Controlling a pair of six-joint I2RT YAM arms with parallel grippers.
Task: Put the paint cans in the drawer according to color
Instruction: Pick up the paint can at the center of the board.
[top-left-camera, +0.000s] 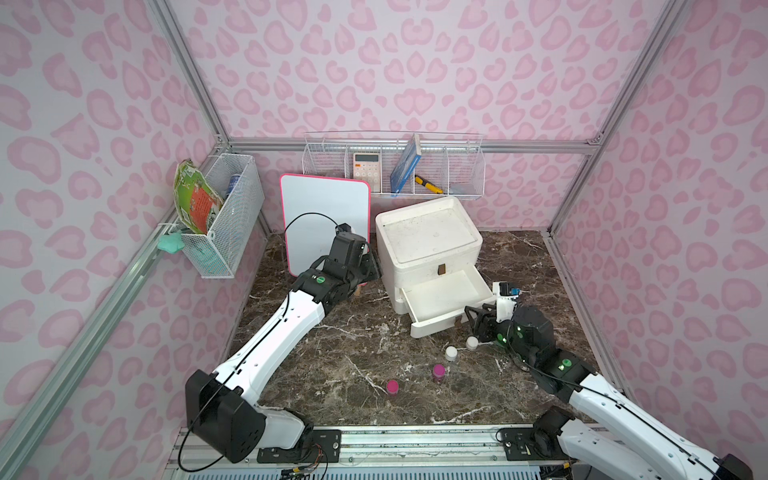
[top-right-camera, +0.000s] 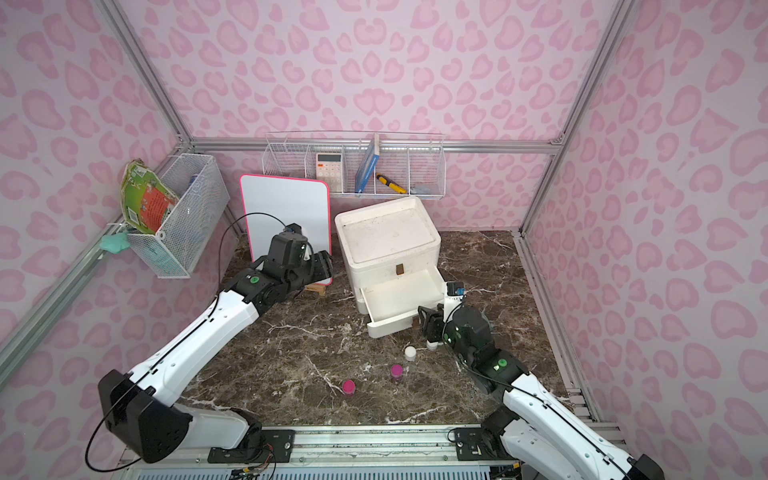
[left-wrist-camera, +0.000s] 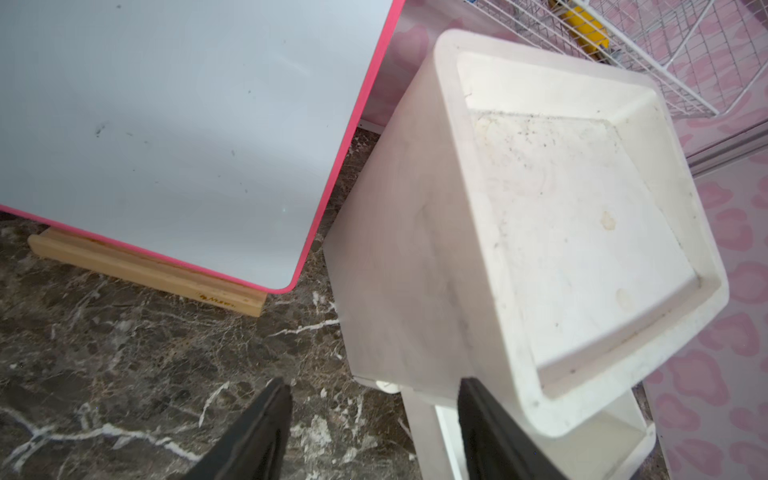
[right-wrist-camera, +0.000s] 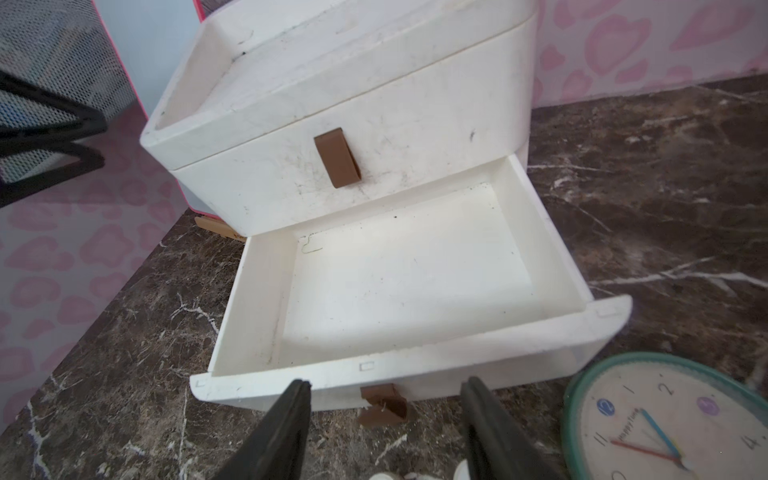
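The dark marbled table (top-left-camera: 324, 365) is sitting inside pink spotted walls (top-left-camera: 415, 62) edged by aluminium rails (top-left-camera: 266, 144). Two white paint cans (top-left-camera: 451, 352) and two magenta paint cans (top-left-camera: 438, 370) are standing on the table, in front of the pulled-out bottom drawer (top-left-camera: 436, 326). The left claw (left-wrist-camera: 374, 386) is hovering partly open beside the drawer unit (left-wrist-camera: 582, 228). The right claw (right-wrist-camera: 386, 384) is partly open, holding nothing, just before the drawer front.
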